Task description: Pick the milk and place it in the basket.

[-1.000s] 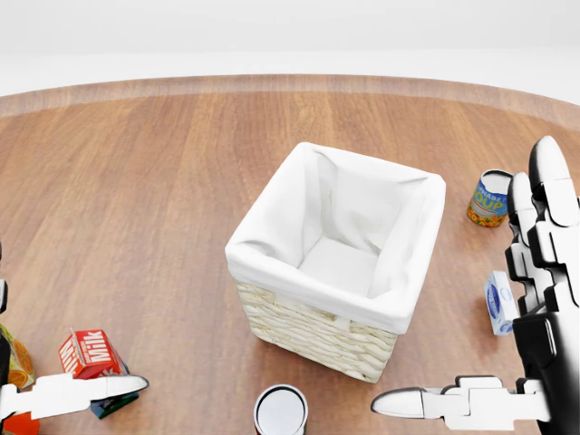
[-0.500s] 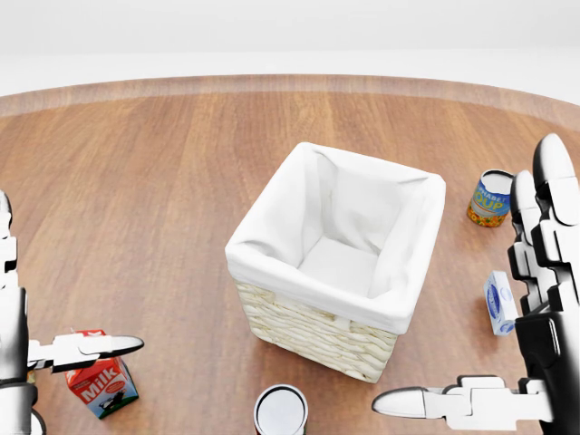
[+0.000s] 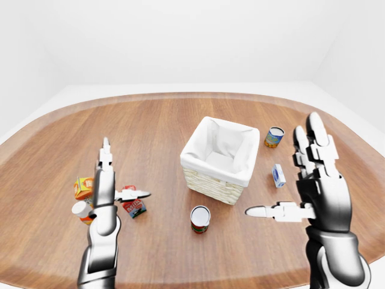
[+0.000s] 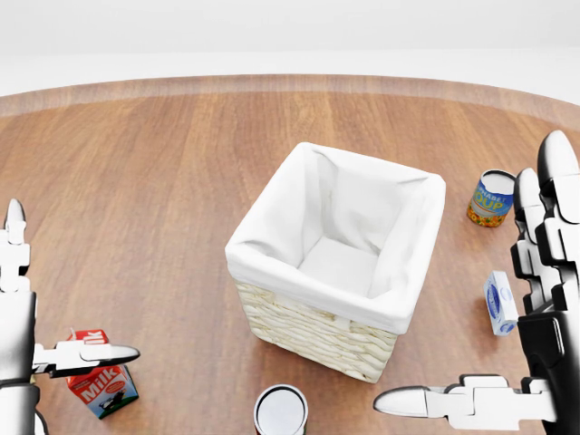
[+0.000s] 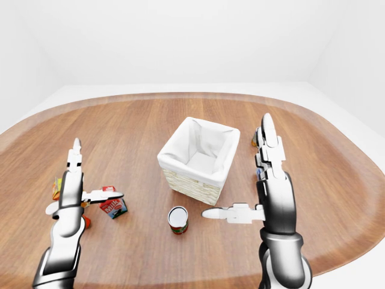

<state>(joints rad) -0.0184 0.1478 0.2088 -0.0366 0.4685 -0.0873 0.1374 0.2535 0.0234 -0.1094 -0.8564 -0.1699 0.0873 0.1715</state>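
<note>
The milk point(image 4: 101, 385), a small red and white carton, stands on the wooden table at the lower left of the head view. My left hand point(image 4: 65, 288) is open beside it, fingers point(image 4: 14, 272) pointing up and thumb point(image 4: 91, 352) stretched over the carton's top; whether they touch I cannot tell. The wicker basket point(image 4: 306, 330) with a white cloth liner sits mid-table, and nothing shows inside it. To the right of the basket my right hand point(image 5: 234, 165) is open and holds nothing.
A soup can point(image 4: 490, 198) and a small blue and white carton point(image 4: 499, 303) lie right of the basket, close to my right hand. A tin can point(image 4: 281, 410) stands below the basket. An orange carton point(image 3: 83, 187) sits left of the milk.
My left hand has risen into view at the lower left, its thumb staying over the milk. The milk sits just as it did a moment ago. The right hand barely shifted.
</note>
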